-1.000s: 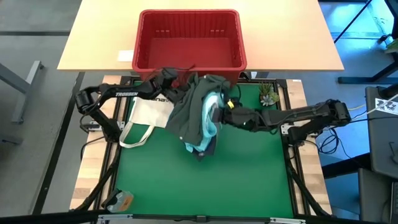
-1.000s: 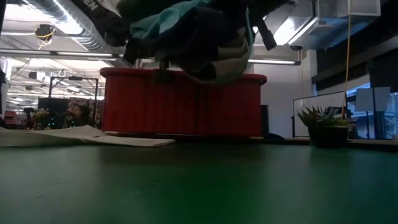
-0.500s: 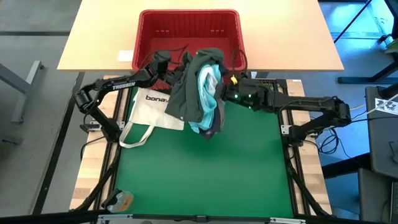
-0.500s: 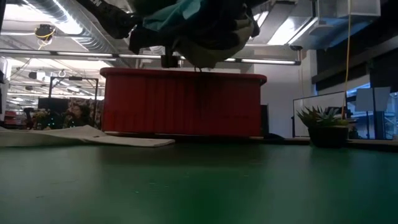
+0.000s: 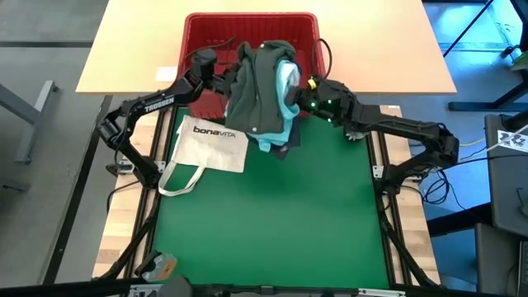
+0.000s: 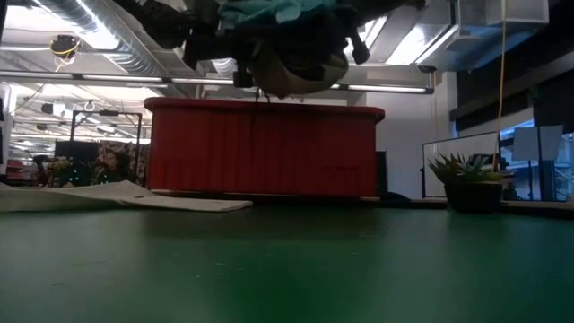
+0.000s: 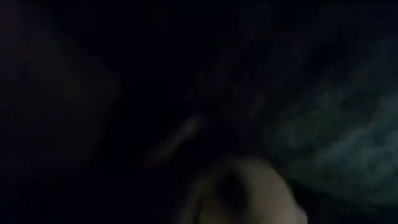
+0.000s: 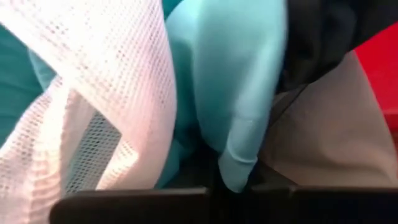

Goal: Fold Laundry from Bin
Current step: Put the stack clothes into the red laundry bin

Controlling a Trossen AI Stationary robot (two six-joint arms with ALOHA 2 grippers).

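Carrying the bundle of soft cloth garments (image 5: 262, 95) above the red slotted plastic bin's (image 5: 206, 33) near rim, we have our left gripper (image 5: 224, 82) and right gripper (image 5: 299, 97) both clenched on it; nothing is folded yet, and the green mat (image 5: 272, 223) holds no garment.

The green mat (image 5: 272, 223) on the counter lies bare across its middle and near part, so passage there is wide. At the far left of the mat a white tote bag (image 5: 208, 147) lies flat, its handles trailing toward the left edge. A small potted plant (image 6: 466, 184) stands at the far right corner. The red bin (image 5: 216, 49) blocks the far side, its near rim overhung by a bundle of clothes (image 5: 260, 95) held up in the air between the two arms. In the low view the bundle hangs clear above the mat, with open room beneath it. A small orange object (image 5: 161, 266) sits at the near left corner.
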